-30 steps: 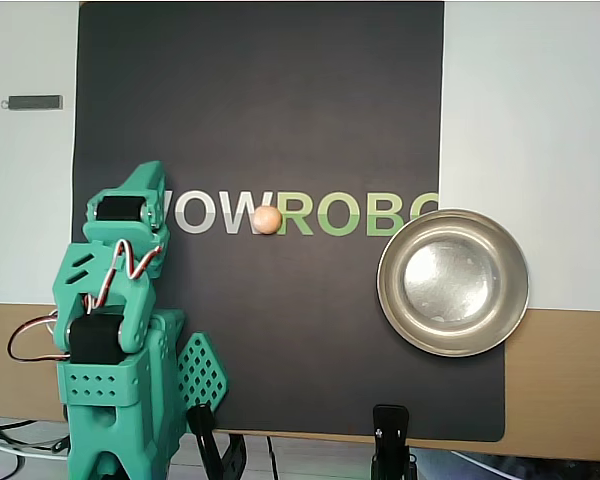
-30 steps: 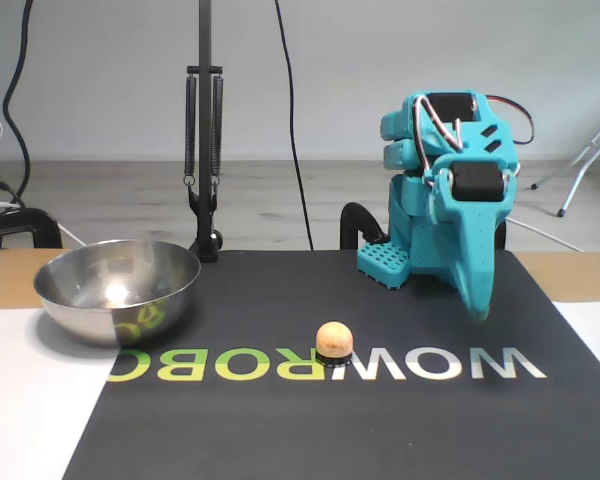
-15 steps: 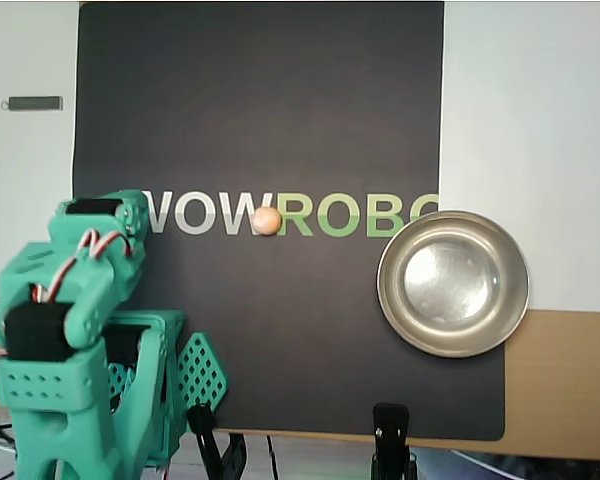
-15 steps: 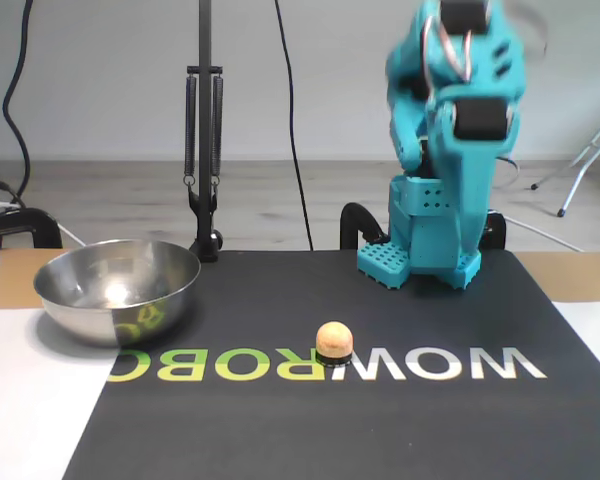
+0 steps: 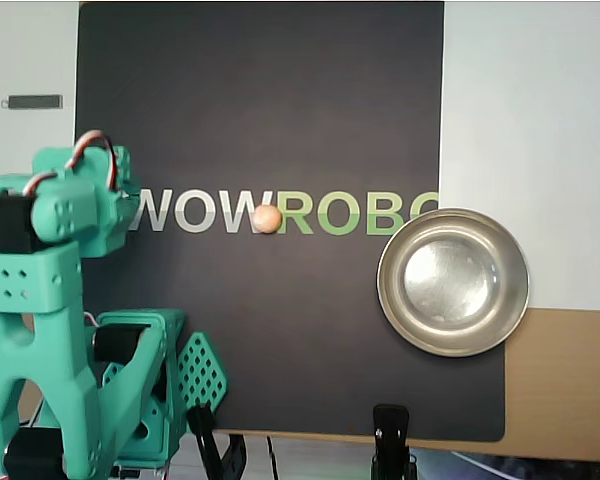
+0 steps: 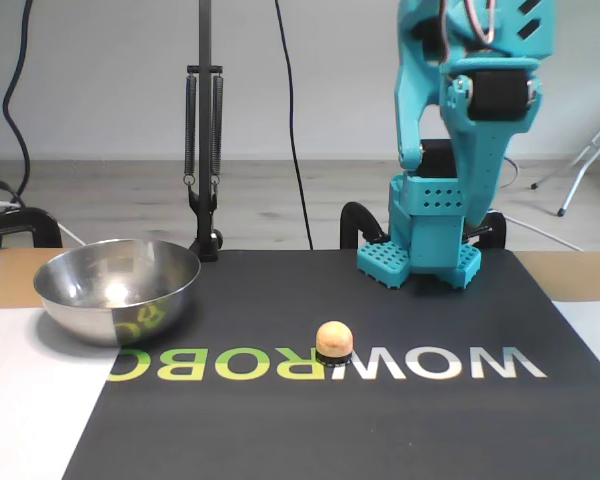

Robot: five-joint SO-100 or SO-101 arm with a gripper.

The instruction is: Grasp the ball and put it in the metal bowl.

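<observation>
Overhead view: pincer (image 5: 128,205) largely hidden behind the raised arm (image 5: 40,300), open or clenched impossible to tell.

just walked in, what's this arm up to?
Nothing is held yet. The teal arm is raised above its base at the mat's edge; whether its end effector is open or shut can't be told. The ball sits untouched on the black mat, on the printed lettering. The metal bowl stands empty at the mat's corner, well apart from the ball.
</observation>
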